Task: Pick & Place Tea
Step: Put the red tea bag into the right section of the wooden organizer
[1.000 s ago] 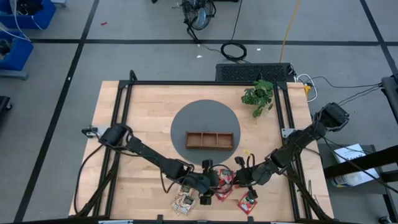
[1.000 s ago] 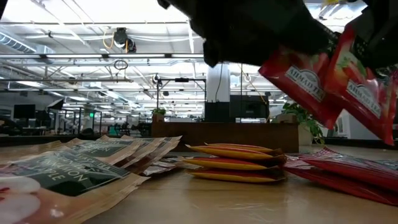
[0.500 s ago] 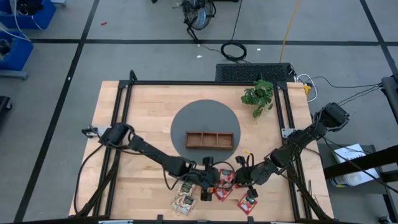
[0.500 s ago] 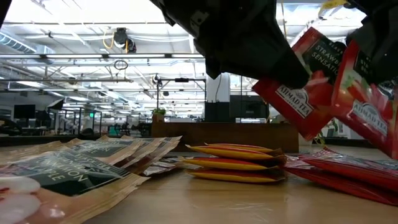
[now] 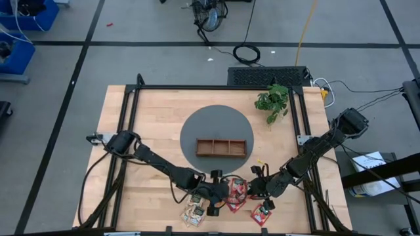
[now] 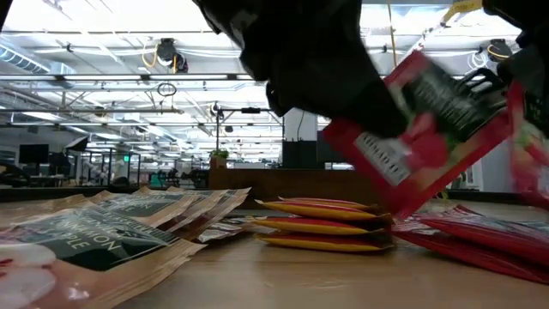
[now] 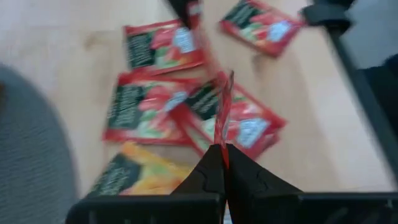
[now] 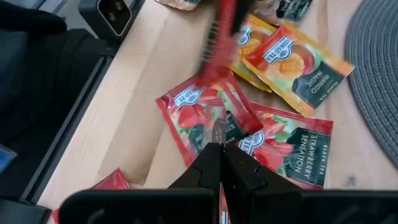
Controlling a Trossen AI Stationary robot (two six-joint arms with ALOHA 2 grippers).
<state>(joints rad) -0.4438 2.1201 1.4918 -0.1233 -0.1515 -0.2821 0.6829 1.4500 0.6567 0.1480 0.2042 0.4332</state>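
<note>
While compartments of wooden tray (image 5: 222,147) bare, red tea packets (image 8: 283,148) outside.

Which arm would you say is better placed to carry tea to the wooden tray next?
Left, narrowly: the left tool clamps a red tea packet lifted clear; the right tool's second packet barely shows.

Grey floor (image 5: 164,62), bright ceiling lights (image 6: 129,17)

My rig stands in a large workshop or lab hall: grey floor (image 5: 164,62) marked with dark tape lines, loose cables (image 5: 247,52), blue bins (image 5: 16,46), and, beyond the table (image 5: 151,131), exposed ceiling trusses with strip lights (image 6: 111,77) (low view).
</note>
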